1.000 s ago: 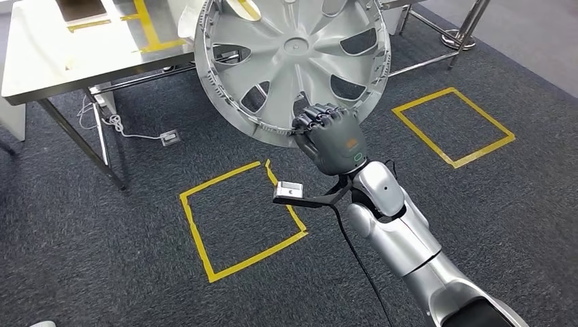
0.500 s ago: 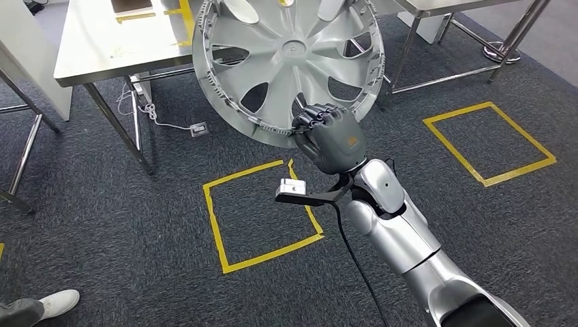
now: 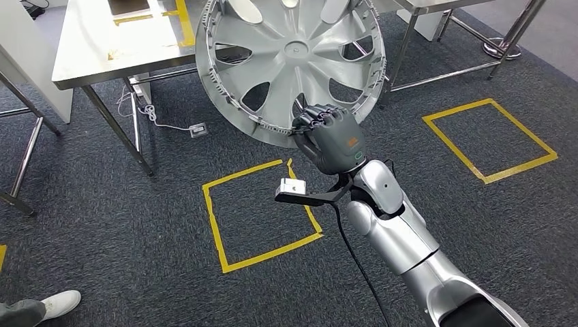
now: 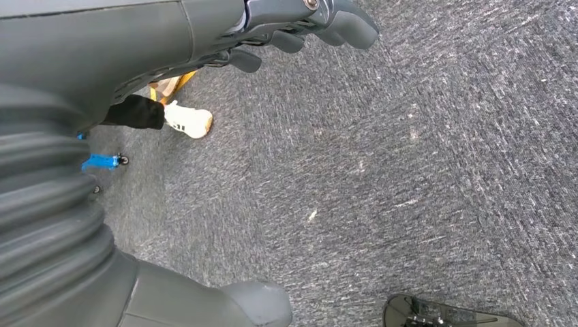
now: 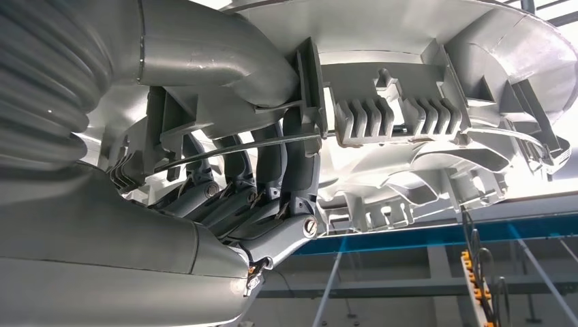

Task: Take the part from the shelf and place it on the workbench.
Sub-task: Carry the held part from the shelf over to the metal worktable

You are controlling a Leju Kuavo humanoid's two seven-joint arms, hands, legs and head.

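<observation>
The part is a large silver wheel cover (image 3: 290,65) with spokes and oval cut-outs, held up in front of me over the carpet. My right hand (image 3: 329,136) grips its near rim, fingers curled over the edge. In the right wrist view the wheel cover (image 5: 422,102) shows its ribbed inner side, with my fingers (image 5: 238,184) wrapped round the rim and the thumb on the other face. A steel workbench (image 3: 102,51) stands behind it at the upper left. My left hand (image 4: 204,41) hangs above the carpet with nothing in it, fingers loosely apart.
Yellow tape squares mark the carpet, one (image 3: 262,211) under my right arm and another (image 3: 491,139) to the right. A second table frame (image 3: 470,34) stands at the upper right. A cable and socket (image 3: 198,128) lie under the workbench. A person's white shoe (image 3: 58,303) is at the lower left.
The camera swung between the first frame and half a second ago, so the workbench and tape squares shifted right. Since then the scene is nearly still; the hand keeps its grip on the wheel cover.
</observation>
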